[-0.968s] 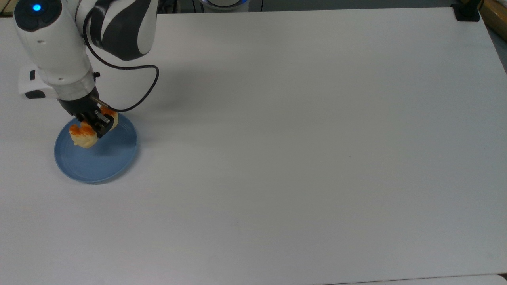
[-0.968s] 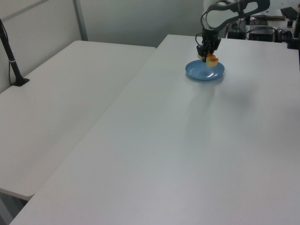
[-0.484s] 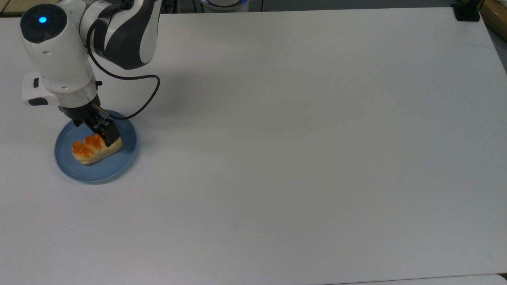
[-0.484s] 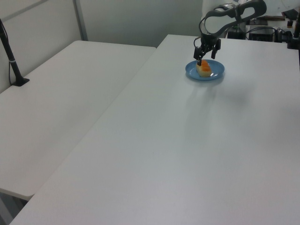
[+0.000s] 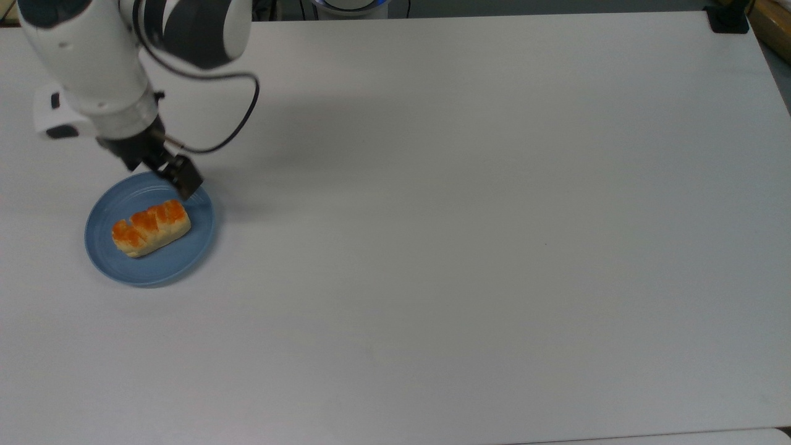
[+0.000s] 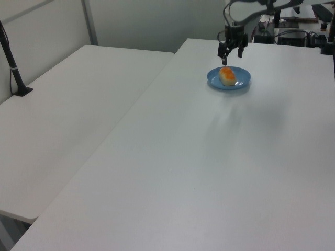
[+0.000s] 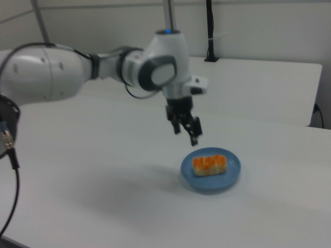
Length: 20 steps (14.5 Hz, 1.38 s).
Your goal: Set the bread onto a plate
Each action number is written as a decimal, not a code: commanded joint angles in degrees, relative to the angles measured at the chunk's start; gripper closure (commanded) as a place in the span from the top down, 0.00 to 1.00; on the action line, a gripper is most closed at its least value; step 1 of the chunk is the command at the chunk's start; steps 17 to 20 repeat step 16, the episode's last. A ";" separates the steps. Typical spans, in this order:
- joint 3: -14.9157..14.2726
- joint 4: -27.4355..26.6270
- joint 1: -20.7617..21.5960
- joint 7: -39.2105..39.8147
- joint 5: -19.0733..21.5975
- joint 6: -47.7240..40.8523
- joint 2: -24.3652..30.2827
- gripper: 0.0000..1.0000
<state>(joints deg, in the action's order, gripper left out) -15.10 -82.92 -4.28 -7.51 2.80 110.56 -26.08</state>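
The bread (image 5: 150, 227), a pale-yellow loaf with orange-brown bumps, lies flat on the light-blue plate (image 5: 154, 264) near the top view's left edge. My gripper (image 5: 159, 173) hangs open above the plate's far rim, clear of the loaf, with nothing between its fingers. In the left view the gripper (image 6: 232, 53) hovers a little above the bread (image 6: 227, 75) and plate (image 6: 239, 82). In the right view the gripper (image 7: 187, 132) is up and to the left of the bread (image 7: 209, 164) on the plate (image 7: 207, 184).
The plate sits on a wide white table (image 5: 463, 216). A black clamp (image 5: 728, 18) stands at its far right corner in the top view. A second white table (image 6: 73, 104) with a black pole (image 6: 11, 65) adjoins on the left view's left.
My gripper let go of the bread, which now lies flat on the plate. The gripper then rose and drew back toward the plate's far rim.
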 commanded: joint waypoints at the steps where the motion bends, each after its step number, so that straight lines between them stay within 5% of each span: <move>1: -0.19 -6.01 4.44 4.34 0.36 -6.49 11.56 1.00; 8: -0.19 -13.31 13.67 5.67 -1.75 -10.45 24.14 1.00; 20: -0.19 -12.79 14.56 1.98 -1.84 -12.65 25.29 1.00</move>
